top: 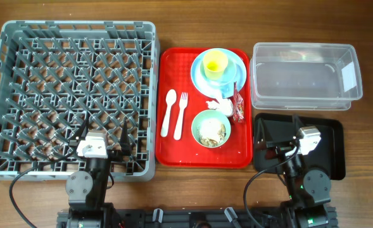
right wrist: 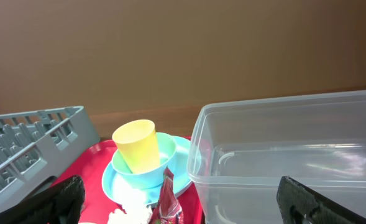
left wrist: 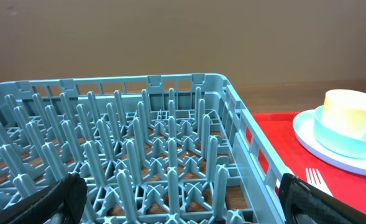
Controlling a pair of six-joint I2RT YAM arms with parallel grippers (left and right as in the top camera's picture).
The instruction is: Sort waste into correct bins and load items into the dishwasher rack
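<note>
While right claw (top: 277, 136) hovers over black tray (top: 335, 152), wrapper (top: 239, 105) lies left, seemingly apart.

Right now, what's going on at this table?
Nothing is being handled yet. The left gripper hangs open over the near edge of the dishwasher rack, which holds no dishes. The right gripper hangs open over the black tray. Everything to sort sits on the red tray: yellow cup in a pale bowl on the plate, spoon and fork, green bowl with food scraps, napkin and wrapper. The clear tub looks empty.
</note>
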